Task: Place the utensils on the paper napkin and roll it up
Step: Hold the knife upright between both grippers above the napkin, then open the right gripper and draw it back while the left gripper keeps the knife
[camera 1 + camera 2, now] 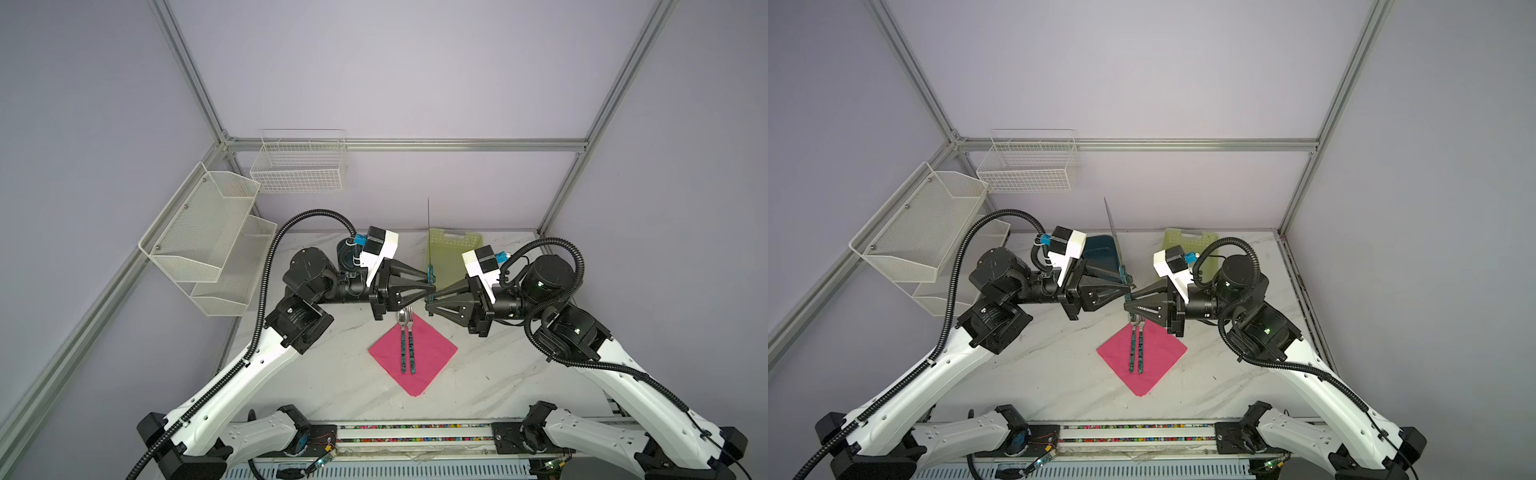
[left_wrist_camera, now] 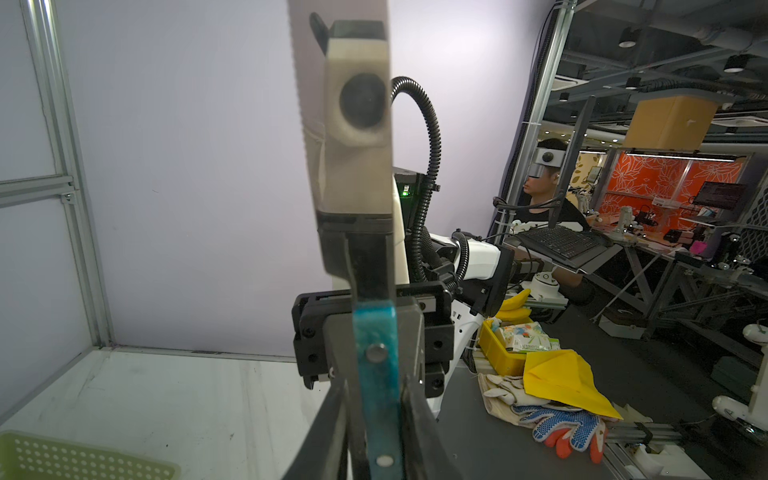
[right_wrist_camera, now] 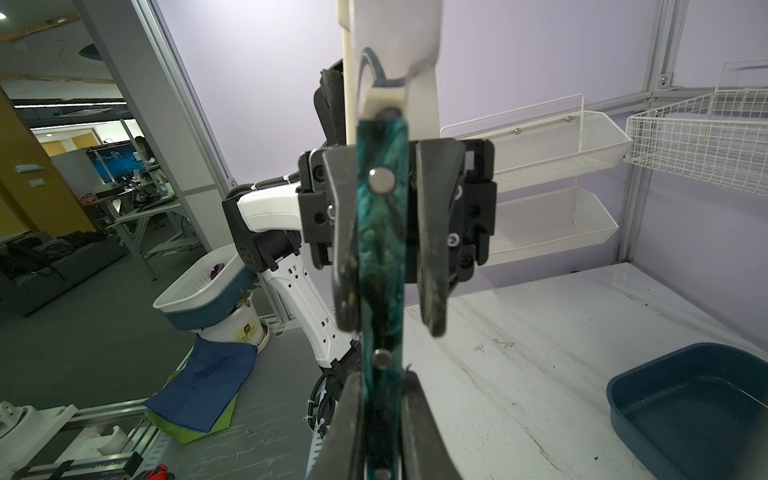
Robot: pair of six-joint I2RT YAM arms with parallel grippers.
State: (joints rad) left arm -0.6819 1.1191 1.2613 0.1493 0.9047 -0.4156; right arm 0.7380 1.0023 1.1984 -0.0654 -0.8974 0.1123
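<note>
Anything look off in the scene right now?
Only the knife: it stands upright in the air, blade up, its handle between the left gripper and right gripper, while spoon and fork lie flat on the pink napkin. Looks like a handover.

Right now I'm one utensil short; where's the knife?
In both top views the knife stands upright, between the left gripper and right gripper, above the napkin's far corner.

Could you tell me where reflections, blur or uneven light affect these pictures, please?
Left wrist view: the knife blade reflects like a mirror, and its teal handle looks soft. Right wrist view: the room beyond the cell is dim beside the bright wall. In both top views: even light, no glare on the napkin.
</note>
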